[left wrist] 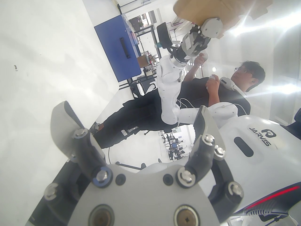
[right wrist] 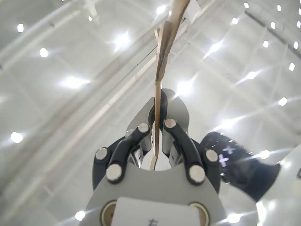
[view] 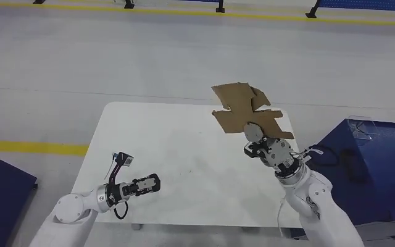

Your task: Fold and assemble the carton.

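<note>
A flat brown carton (view: 244,108) of unfolded cardboard is held up in the air over the table's far right corner. My right gripper (view: 253,132) is shut on its lower edge. In the right wrist view the carton (right wrist: 164,48) runs edge-on between the closed fingers of that gripper (right wrist: 158,109). From the left wrist view the carton (left wrist: 211,1) shows raised high in the right gripper (left wrist: 211,25). My left gripper (view: 155,183) is held well above the table's near left part, open with nothing between its fingers (left wrist: 68,116).
The white table (view: 179,160) is bare under both arms. A blue cabinet (view: 364,167) stands just off the table's right side, and another blue piece (view: 12,185) off the left. A person (left wrist: 211,90) stands behind the robot, away from the carton.
</note>
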Motion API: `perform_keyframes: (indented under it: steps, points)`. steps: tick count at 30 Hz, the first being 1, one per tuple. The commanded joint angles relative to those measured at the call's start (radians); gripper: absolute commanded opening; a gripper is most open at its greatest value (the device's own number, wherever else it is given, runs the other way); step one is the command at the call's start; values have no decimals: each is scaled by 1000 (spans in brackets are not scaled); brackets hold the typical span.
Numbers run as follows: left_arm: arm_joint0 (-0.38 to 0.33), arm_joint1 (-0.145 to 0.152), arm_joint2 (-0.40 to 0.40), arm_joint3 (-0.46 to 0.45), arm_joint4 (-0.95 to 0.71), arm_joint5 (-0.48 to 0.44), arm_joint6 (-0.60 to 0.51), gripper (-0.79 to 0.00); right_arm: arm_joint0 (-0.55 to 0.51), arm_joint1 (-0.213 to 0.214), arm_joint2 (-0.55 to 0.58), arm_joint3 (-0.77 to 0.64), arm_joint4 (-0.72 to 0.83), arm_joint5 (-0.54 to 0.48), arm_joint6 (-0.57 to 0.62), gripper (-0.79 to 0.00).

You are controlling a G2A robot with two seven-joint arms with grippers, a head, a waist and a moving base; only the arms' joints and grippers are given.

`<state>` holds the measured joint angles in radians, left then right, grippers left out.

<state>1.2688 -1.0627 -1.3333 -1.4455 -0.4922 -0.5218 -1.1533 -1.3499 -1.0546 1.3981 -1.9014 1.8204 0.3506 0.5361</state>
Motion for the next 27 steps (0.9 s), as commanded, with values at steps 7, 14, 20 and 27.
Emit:
perform_keyframes:
  steps: [7,14,20,27]
  points:
    - [0,0,0,0,0,0,0,0,-28,0,54,49,-500,-327,131,-785]
    - [0,0,0,0,0,0,0,0,-30,-3,60,42,-506,-324,93,-785]
    - [0,0,0,0,0,0,0,0,-30,-3,60,42,-506,-324,93,-785]
    - [0,0,0,0,0,0,0,0,-30,-3,60,42,-506,-324,93,-785]
